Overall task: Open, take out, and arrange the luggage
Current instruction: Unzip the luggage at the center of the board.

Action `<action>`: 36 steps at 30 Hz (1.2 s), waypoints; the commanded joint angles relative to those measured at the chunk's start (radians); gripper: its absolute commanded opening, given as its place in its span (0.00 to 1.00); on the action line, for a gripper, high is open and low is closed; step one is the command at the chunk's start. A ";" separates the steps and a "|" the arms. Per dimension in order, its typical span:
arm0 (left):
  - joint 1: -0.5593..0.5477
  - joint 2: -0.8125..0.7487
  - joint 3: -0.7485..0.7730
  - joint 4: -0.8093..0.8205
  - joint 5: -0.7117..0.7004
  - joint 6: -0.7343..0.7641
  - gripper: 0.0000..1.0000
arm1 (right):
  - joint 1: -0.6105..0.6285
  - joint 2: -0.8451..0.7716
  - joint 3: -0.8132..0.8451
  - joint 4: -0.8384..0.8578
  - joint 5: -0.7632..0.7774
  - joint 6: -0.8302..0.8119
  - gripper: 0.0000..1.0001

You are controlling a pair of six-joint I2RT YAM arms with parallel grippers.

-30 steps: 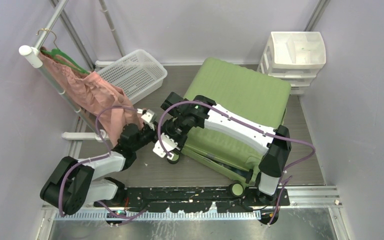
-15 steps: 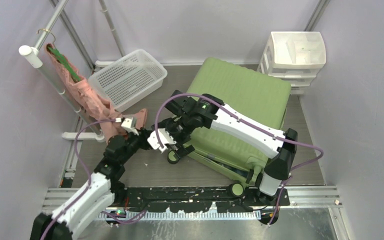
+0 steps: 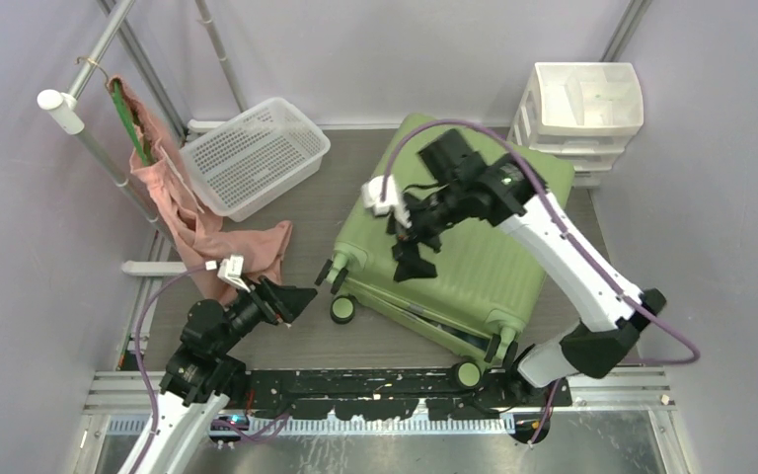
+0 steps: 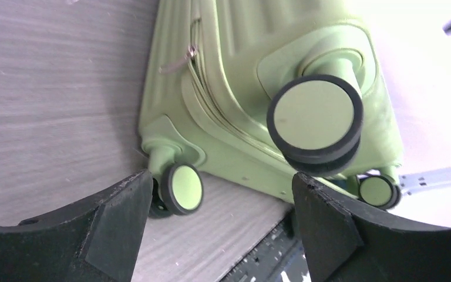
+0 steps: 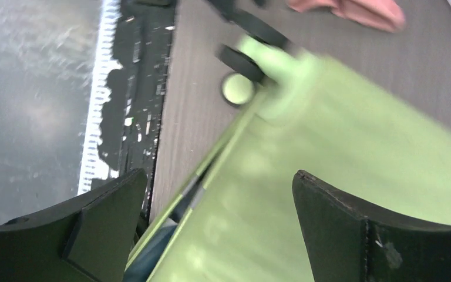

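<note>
Luggage (image 3: 484,267), light green and ribbed, lies flat on the table (image 3: 336,188) (wheels toward the arms' bases), its shell parted slightly along the near edge. Right end effector (image 3: 413,239) hovers over the lid, fingers spread, grasping nothing. Left end effector (image 3: 296,296) sits low near the wheels (image 4: 315,117), likewise released.

Left of suitcase (image 3: 474,197): bare floor (image 3: 326,197) strip, bounded by pink cloth (image 3: 257,247) and basket (image 3: 257,153).
Far right corner: drawer unit (image 3: 584,104) stands just beside suitcase.
Near side: suitcase wheels (image 3: 341,309) jut out over the floor.
Far left: slanted clothes rail (image 3: 96,148).
</note>
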 commanded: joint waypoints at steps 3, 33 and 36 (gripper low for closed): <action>0.001 0.017 0.060 -0.064 0.167 -0.133 0.89 | -0.280 -0.220 -0.184 0.212 -0.099 0.261 1.00; -1.201 1.001 0.623 0.125 -0.562 0.296 0.83 | -0.770 -0.303 -0.328 0.308 -0.210 0.430 1.00; -1.227 1.112 0.731 0.165 -0.669 0.304 0.84 | -0.782 -0.314 -0.335 0.317 -0.194 0.434 1.00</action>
